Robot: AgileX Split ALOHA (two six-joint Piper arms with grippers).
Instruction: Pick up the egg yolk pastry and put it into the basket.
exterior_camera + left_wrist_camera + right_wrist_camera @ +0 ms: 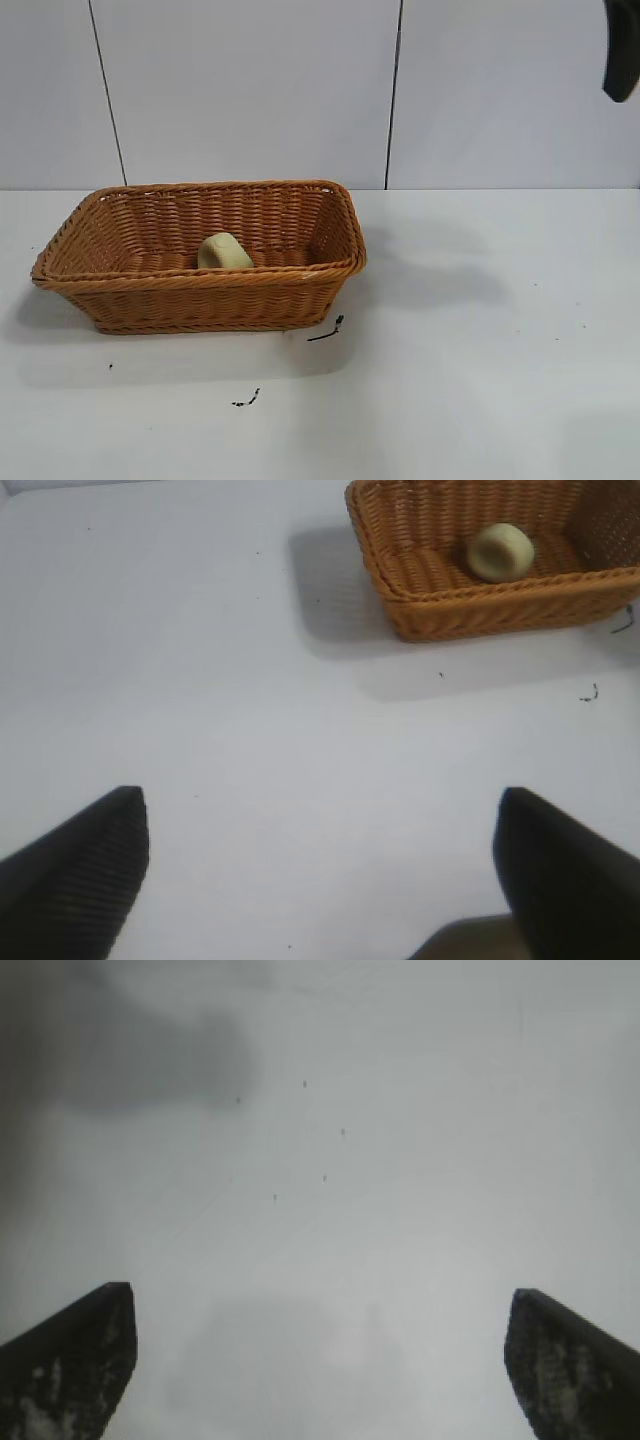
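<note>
The pale yellow egg yolk pastry (224,251) lies inside the orange-brown wicker basket (300,274) on the left half of the white table. Both also show in the left wrist view, the pastry (499,551) in the basket (470,615). My left gripper (320,870) is open and empty, over bare table well away from the basket; it is out of the exterior view. My right gripper (318,1360) is open and empty above bare table. Only a dark part of the right arm (621,50) shows at the exterior view's upper right corner.
Small black marks (327,331) lie on the table in front of the basket. A grey panelled wall (250,90) stands behind the table.
</note>
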